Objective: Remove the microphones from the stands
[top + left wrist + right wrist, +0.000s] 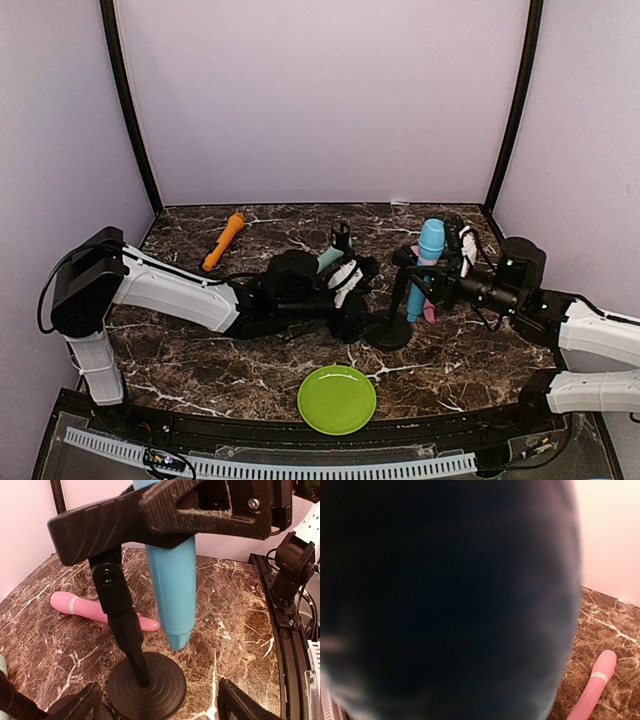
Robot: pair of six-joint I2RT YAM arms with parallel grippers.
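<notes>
Blue microphone (172, 580) upright in the stand (125, 625) clip; left gripper (160, 702) spread wide either side of the base, probably to brace it; right gripper (455, 255) at the microphone's body, likely for the pull; grip can't be told, its camera is blocked.

The left arm (170, 290) lies low, stretched rightward to the stand (388, 330), and the left gripper (157, 710) stands wide open astride the stand's base. The right arm (600, 335) reaches leftward to the stand's top; whether the right gripper (445, 268) there clamps anything is unclear

microphone (431, 243) in stand (389, 332), plate (337, 400) before stand
</notes>
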